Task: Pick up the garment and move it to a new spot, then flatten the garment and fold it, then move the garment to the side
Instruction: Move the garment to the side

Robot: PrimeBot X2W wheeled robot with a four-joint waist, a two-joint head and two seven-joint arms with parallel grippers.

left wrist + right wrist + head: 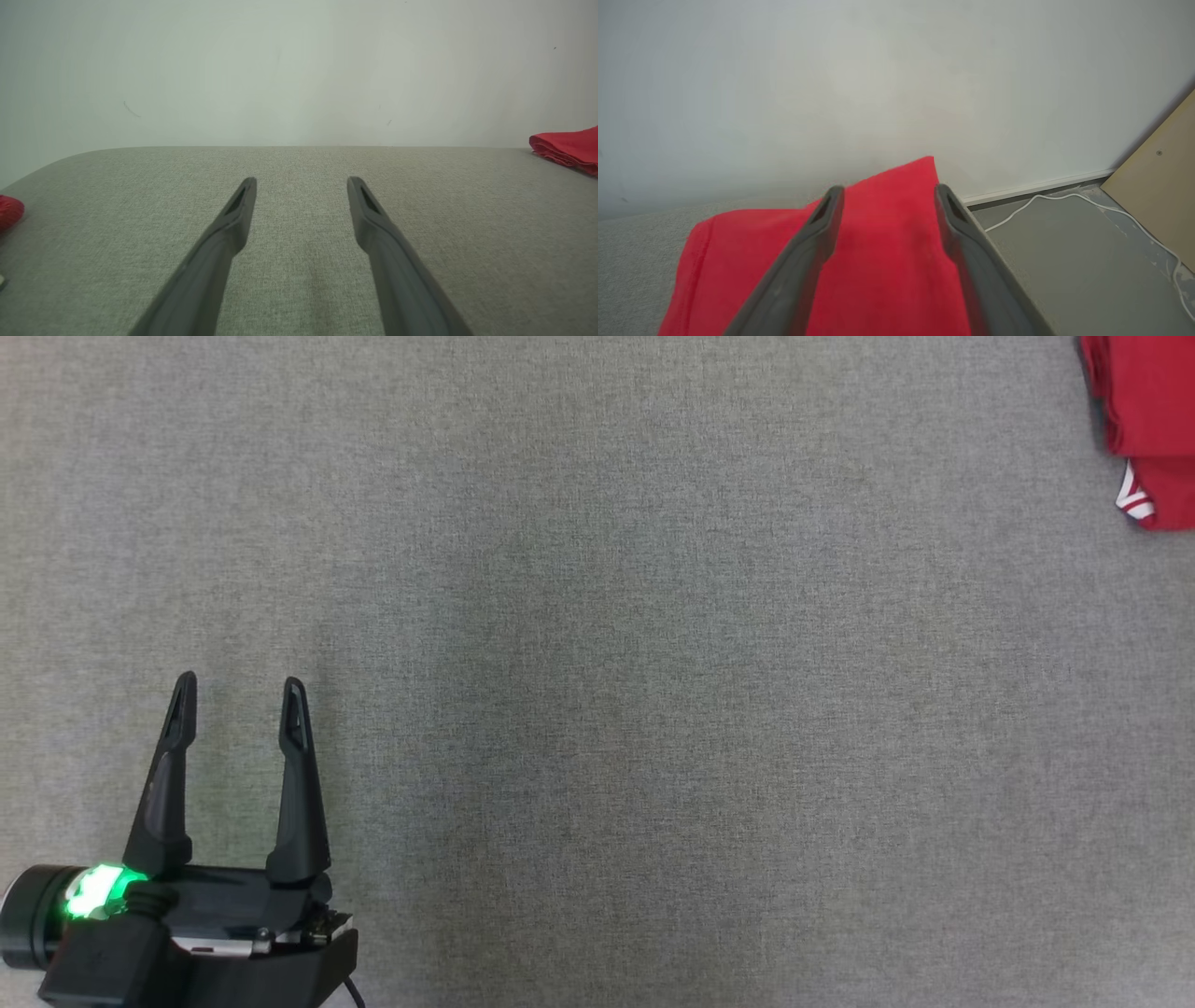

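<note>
The garment (pixel 1150 411) is red and folded, lying at the far right corner of the grey table, partly cut off by the head view's edge; a white printed patch shows at its lower fold. It appears as a flat red stack (pixel 567 147) at the right of the left wrist view. My left gripper (pixel 238 705) stands open over bare cloth at the near left, far from the garment. My right gripper (pixel 885 200) is open just above the garment (pixel 887 261), its two fingers spread with the red cloth lying flat beneath and between them, not pinched.
The grey fabric table top (pixel 597 663) stretches wide between my left gripper and the garment. A small red item (pixel 9 211) lies at the table's left edge. Past the table's right edge are the floor (pixel 1073 261), a white cable (pixel 1064 198) and a tan board (pixel 1162 191).
</note>
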